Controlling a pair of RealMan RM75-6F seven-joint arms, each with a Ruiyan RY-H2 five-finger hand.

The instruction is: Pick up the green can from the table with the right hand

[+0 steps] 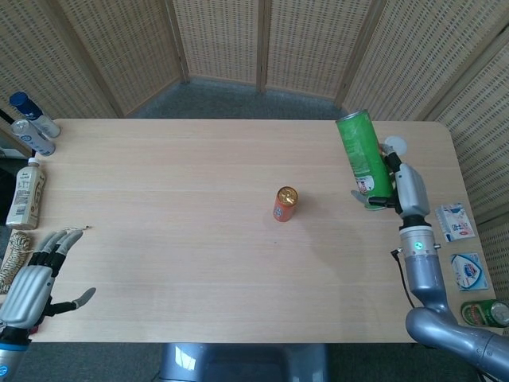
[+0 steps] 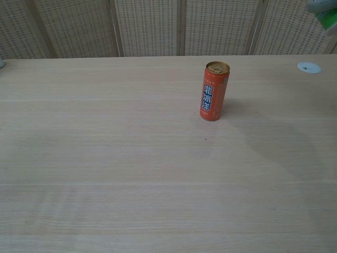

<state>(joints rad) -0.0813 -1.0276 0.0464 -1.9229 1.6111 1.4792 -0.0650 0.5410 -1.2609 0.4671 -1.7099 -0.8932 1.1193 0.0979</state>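
Observation:
The tall green can (image 1: 363, 155) is up in the air over the table's right side, tilted well over, its top pointing to the far side. My right hand (image 1: 407, 191) grips its lower part from the right. In the chest view only a green sliver of the can (image 2: 330, 19) shows at the top right corner. My left hand (image 1: 36, 278) hovers at the table's near left corner, fingers spread and holding nothing.
An orange can (image 1: 285, 204) (image 2: 214, 90) stands upright mid-table. A white disc (image 1: 395, 145) lies at the far right. Bottles (image 1: 32, 126) line the left edge, with a rope coil (image 1: 14, 256). Small packets (image 1: 456, 220) and another green can (image 1: 485, 313) sit right of the table.

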